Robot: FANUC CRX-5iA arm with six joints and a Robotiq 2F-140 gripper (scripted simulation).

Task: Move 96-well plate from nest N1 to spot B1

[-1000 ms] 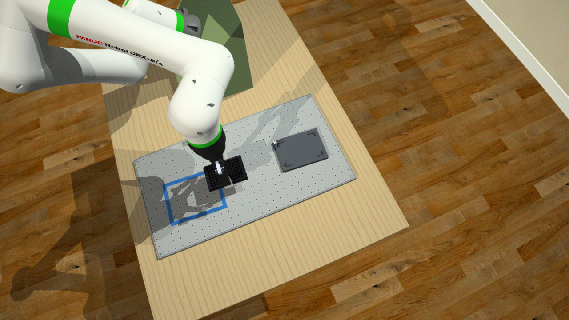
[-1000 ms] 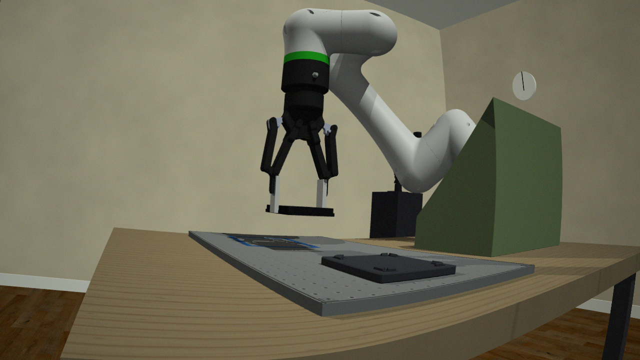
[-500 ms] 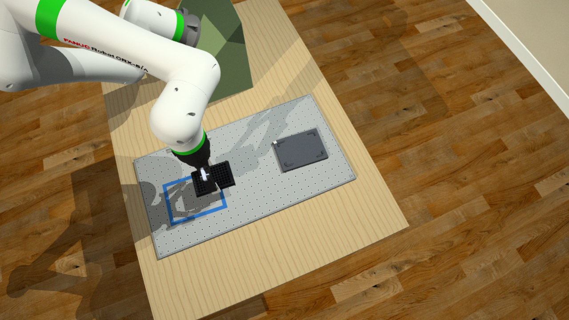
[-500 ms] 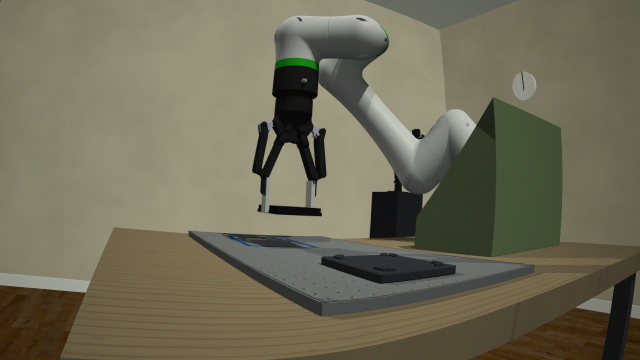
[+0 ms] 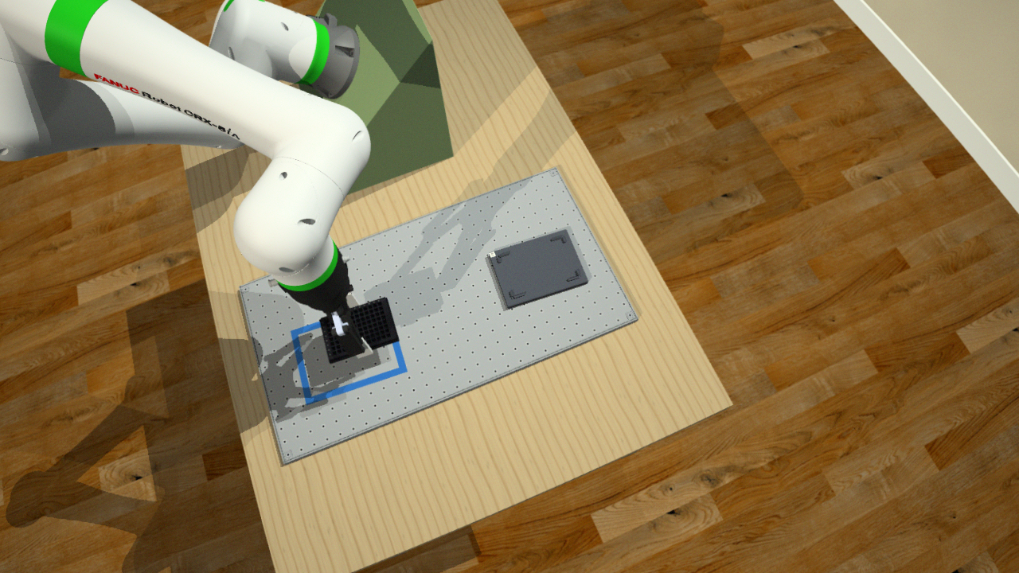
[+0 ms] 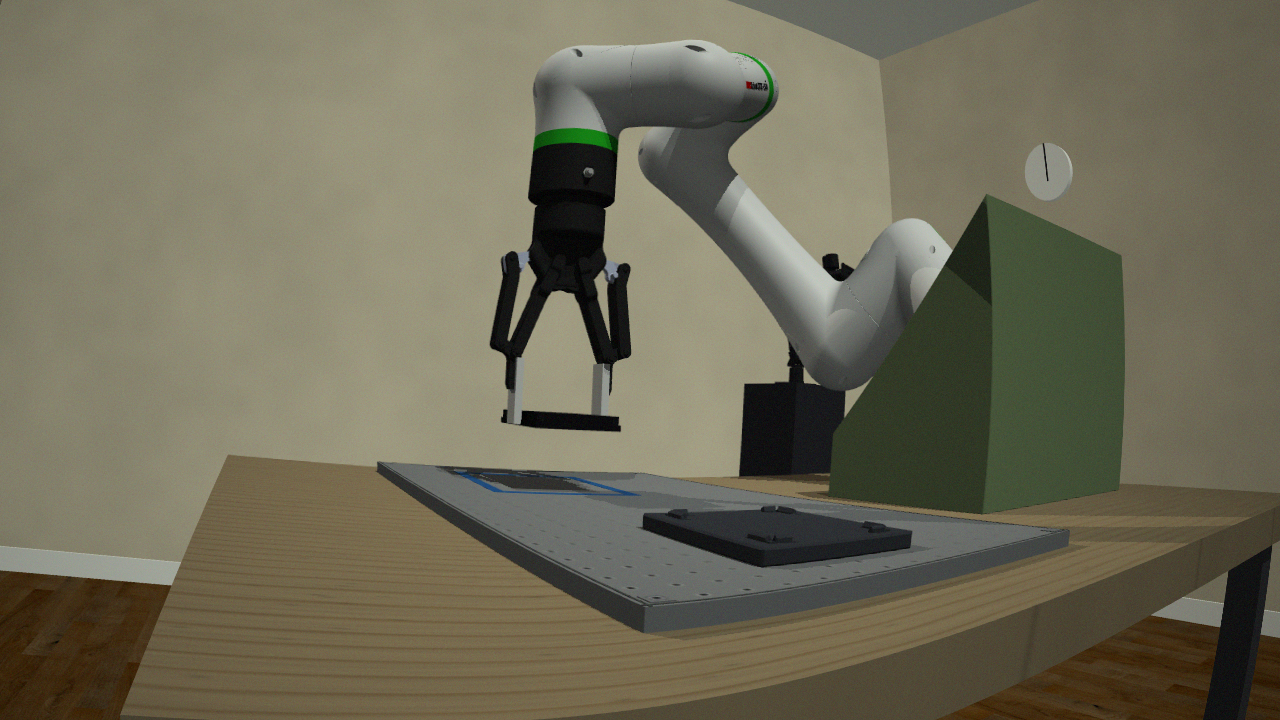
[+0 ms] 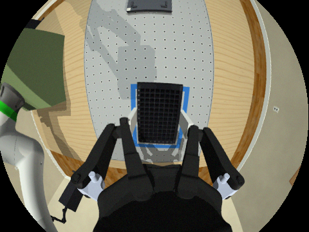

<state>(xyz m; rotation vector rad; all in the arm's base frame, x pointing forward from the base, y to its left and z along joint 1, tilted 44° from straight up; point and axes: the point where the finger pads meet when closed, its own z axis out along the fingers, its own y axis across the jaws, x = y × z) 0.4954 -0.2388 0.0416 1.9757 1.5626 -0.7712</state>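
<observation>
My gripper [image 6: 559,407] is shut on the black 96-well plate [image 6: 562,419], gripping it across its short width and holding it level, well above the deck. In the overhead view the plate [image 5: 358,329] hangs over the far right part of the blue taped outline B1 [image 5: 349,361]. In the wrist view the plate [image 7: 159,112] lies over the blue outline [image 7: 159,117], long sides along the outline's long sides. The plate nest N1 [image 5: 536,267] is a dark grey pad with corner guides and stands empty at the right of the deck.
The grey perforated deck [image 5: 438,313] lies on a wooden table. A large green wedge-shaped block [image 6: 980,367] stands at the back of the table, behind the deck, and a black box stands off the table, beyond its edge.
</observation>
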